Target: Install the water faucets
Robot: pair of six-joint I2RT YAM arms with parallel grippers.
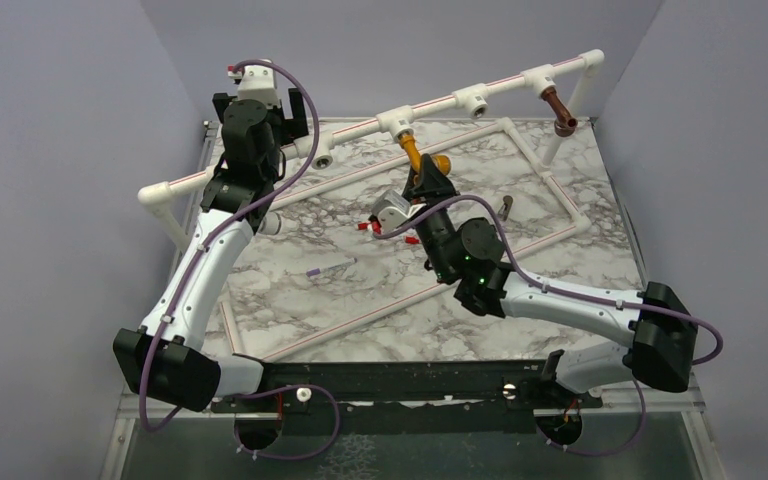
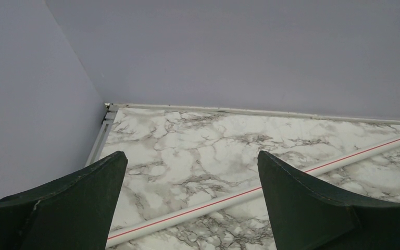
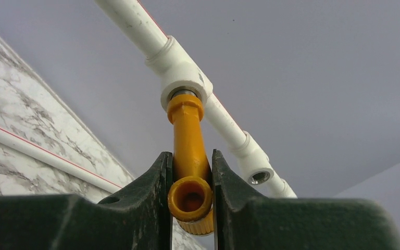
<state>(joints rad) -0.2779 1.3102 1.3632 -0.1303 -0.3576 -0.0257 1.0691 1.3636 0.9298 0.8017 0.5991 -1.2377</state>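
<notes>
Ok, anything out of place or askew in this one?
Nothing damaged or spilled. The orange-yellow faucet is seated in its tee, right gripper shut on it; the dark brown faucet hangs from the far-right tee. Only a small dark piece, small red pieces and a small purple piece sit loose on the marble tabletop.

A pipe rail (image 1: 430, 107) runs above the back of the table (image 1: 310, 300). A faucet (image 1: 412, 152) hangs from a tee (image 1: 396, 121) near mid-rail, between the right gripper's (image 3: 191, 156) fingers. A second faucet (image 1: 558, 108) sits right of it, near the rail's right end. A pipe frame (image 1: 360, 316) lies on the table. The left gripper (image 2: 190, 156) hangs over the far-left corner.
</notes>
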